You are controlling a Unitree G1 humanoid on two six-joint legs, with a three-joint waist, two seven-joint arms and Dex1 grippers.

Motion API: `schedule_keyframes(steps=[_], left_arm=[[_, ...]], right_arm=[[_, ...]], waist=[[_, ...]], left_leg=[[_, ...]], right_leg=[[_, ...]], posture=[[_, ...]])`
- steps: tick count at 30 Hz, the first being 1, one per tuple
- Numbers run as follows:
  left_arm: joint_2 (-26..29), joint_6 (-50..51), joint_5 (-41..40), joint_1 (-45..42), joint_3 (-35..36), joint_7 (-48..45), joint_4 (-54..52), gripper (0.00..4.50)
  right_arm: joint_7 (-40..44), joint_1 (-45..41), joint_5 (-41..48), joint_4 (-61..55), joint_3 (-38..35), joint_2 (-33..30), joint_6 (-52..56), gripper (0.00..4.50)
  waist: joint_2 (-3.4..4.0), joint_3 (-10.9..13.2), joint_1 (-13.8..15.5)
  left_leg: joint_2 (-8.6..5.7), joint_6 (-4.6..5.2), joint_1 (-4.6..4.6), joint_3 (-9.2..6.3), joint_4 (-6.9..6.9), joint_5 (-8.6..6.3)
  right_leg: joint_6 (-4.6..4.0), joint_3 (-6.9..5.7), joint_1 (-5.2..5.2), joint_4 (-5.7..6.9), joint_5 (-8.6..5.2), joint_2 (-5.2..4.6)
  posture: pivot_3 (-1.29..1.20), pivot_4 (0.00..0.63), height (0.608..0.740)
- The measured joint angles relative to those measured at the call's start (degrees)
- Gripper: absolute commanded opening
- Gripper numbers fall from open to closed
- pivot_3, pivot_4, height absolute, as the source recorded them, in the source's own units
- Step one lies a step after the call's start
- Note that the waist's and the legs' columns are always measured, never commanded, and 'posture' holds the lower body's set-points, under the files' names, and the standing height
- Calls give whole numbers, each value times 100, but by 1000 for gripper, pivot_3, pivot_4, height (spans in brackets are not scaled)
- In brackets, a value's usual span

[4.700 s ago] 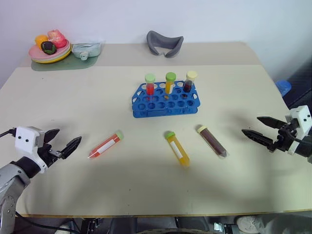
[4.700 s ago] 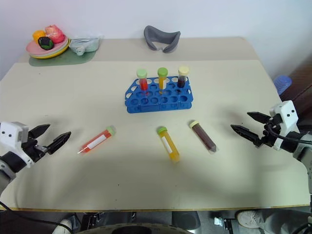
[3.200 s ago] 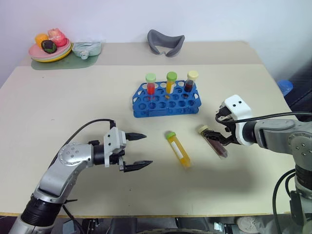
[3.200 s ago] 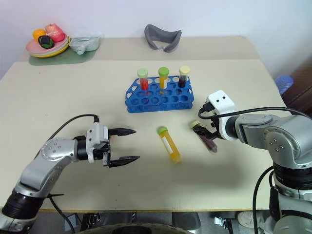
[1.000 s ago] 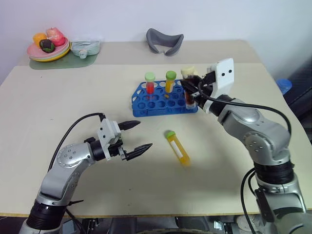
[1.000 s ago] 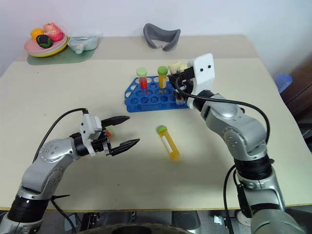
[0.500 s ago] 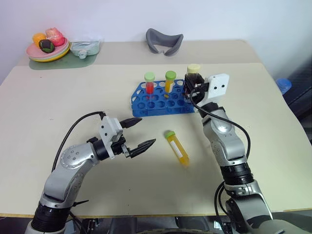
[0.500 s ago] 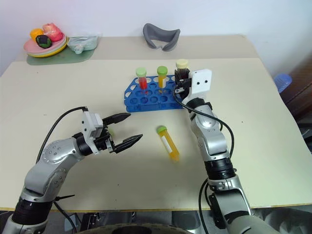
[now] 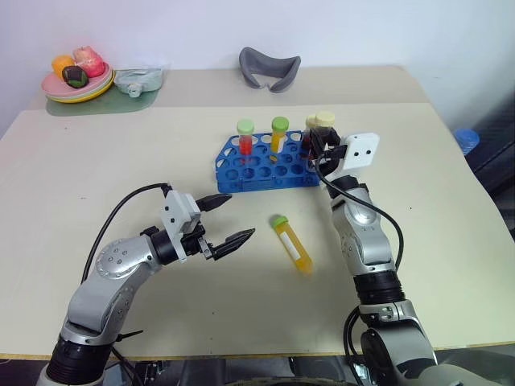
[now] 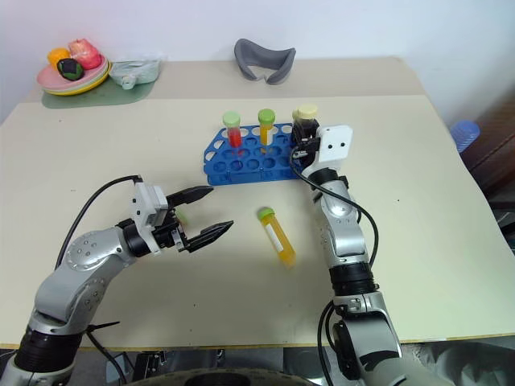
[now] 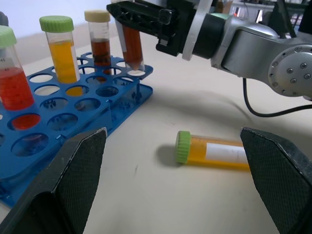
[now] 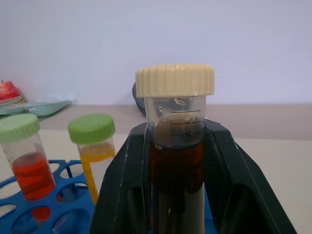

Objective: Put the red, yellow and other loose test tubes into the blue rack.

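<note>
Three tubes stand upright in the back row of the blue rack (image 9: 270, 162), just above the middle of the left eye view: a red tube (image 9: 245, 137) with a green cap, an orange tube (image 9: 278, 134) with a green cap, and a dark tube (image 11: 100, 40) with a pale cap. At the rack's right end the right gripper (image 9: 322, 148) has its fingers clamped on a brown tube (image 12: 176, 161) with a pale yellow cap, held upright; in the left wrist view its pointed tip sits at a hole in the rack's end corner, and whether it is inside the hole I cannot tell. In the right wrist view the black fingers (image 12: 124, 185) press against both sides of this tube below its cap.

A yellow tube (image 9: 290, 242) with a green cap and white label lies flat on the table (image 9: 105, 169), below the rack, a little right of centre. To its left, in the lower left part of the frame, the left gripper (image 9: 230, 222) has its fingers spread wide apart, holding nothing, tips pointing toward the yellow tube. A small bit of green (image 10: 177, 216) shows between its fingers in the right eye view; what it belongs to I cannot tell.

At the upper left of the frame sits a plate (image 9: 74, 91) with fruit on a green mat, and a grey curved object (image 9: 269, 67) lies at the table's far edge.
</note>
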Motion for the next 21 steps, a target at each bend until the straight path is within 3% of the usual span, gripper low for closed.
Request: schedule_keyframes(steps=[21], left_arm=[[43, 88, -104, -53, 3, 11, 0, 4500]], right_arm=[[67, -312, -232, 1015, -135, 282, -720, 804]], waist=[[1, -1, -82]], left_leg=[[0, -5, 8, -1, 9, 3]], right_leg=[[0, 1, 4, 15, 0, 0]], posture=[[0, 150, 740]])
